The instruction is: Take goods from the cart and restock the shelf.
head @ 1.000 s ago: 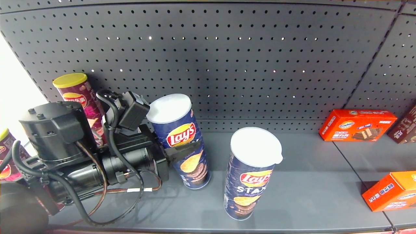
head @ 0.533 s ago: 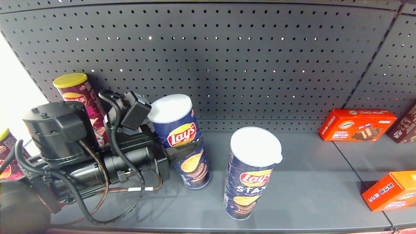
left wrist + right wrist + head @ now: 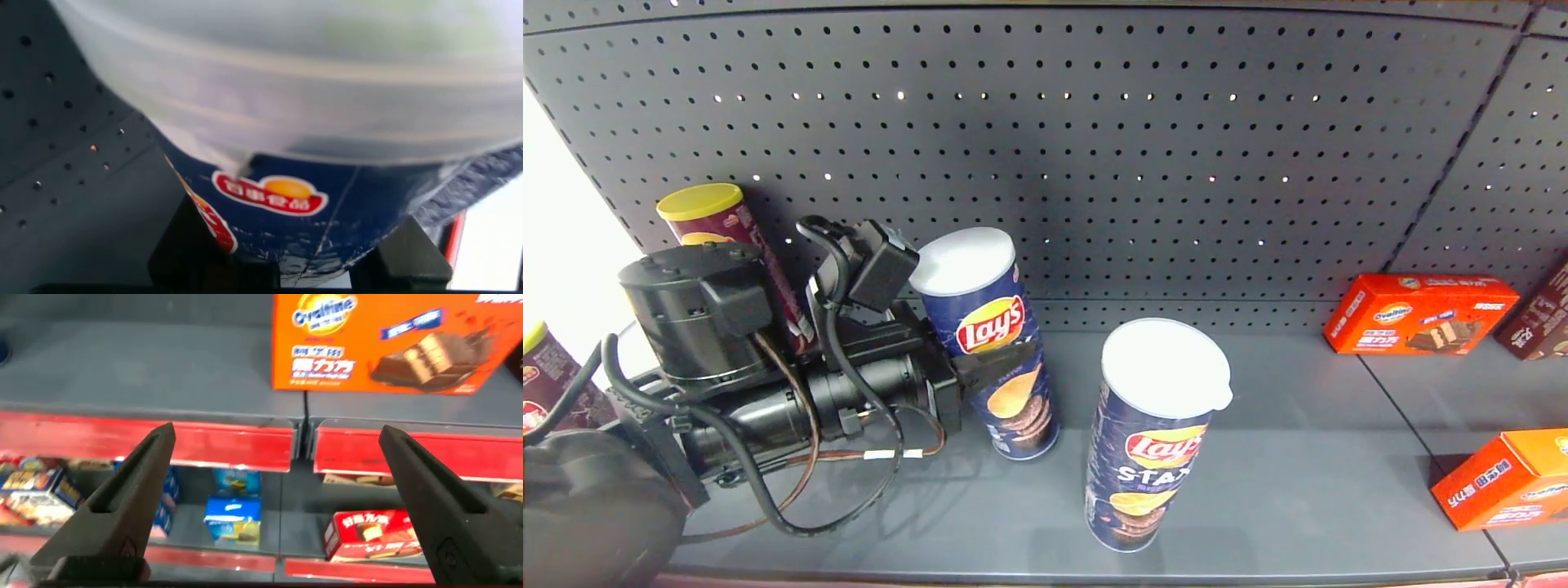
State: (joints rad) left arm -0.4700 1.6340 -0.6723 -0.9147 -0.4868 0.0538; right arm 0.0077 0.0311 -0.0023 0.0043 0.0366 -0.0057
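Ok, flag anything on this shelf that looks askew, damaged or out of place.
Nothing spilled or damaged. The one oddity: the blue chip can in the fingers of the left gripper leans more than the free-standing can beside it, though the camera angle may exaggerate that.

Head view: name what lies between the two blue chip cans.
Bare grey shelf lies there, seen in the head view; the rear can and front can stand apart.

Left arm (image 3: 768,416): black, cylindrical housings, boxy wrist camera (image 3: 882,261), looped black and brown cables (image 3: 827,327), one white tag (image 3: 893,453).
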